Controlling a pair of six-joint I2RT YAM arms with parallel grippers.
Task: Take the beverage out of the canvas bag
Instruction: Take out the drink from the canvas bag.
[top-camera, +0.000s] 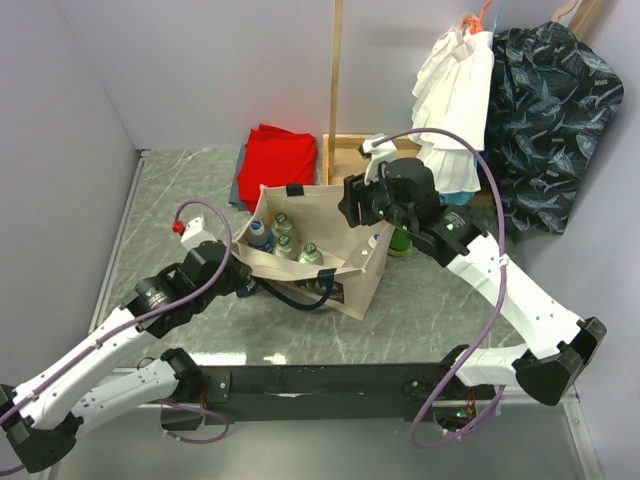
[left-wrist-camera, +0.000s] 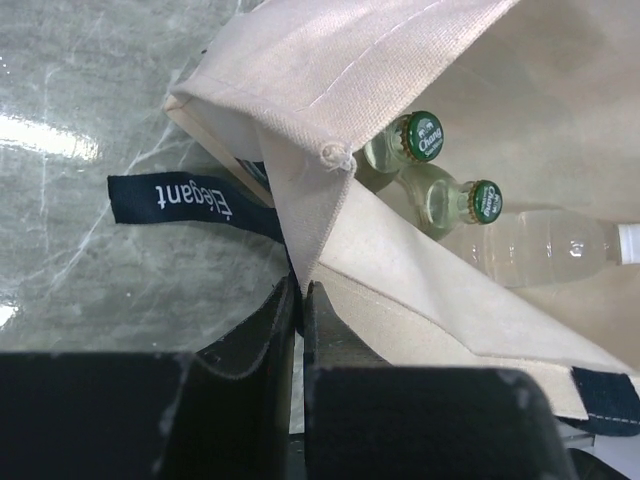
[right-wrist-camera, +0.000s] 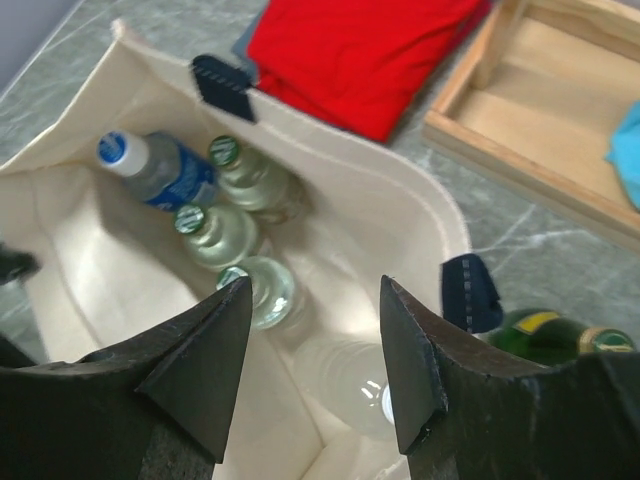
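The beige canvas bag (top-camera: 372, 272) stands open mid-table with several beverage bottles in it. These are green-capped glass bottles (right-wrist-camera: 205, 232), a blue-labelled plastic bottle (right-wrist-camera: 165, 172) and a clear plastic bottle (right-wrist-camera: 350, 380). My left gripper (top-camera: 246, 276) is shut on the bag's near-left rim (left-wrist-camera: 330, 215), beside the navy handle (left-wrist-camera: 185, 200). The green caps (left-wrist-camera: 424, 135) show inside in the left wrist view. My right gripper (right-wrist-camera: 315, 300) hangs open above the bag's right end, over the clear bottle, with nothing between its fingers. A dark green bottle (right-wrist-camera: 545, 335) stands outside the bag's right wall.
A folded red cloth (top-camera: 282, 160) lies behind the bag. A wooden tray with an upright post (top-camera: 345, 150) stands at the back right. White and dark garments (top-camera: 520, 95) hang there. Walls close in the left and back sides.
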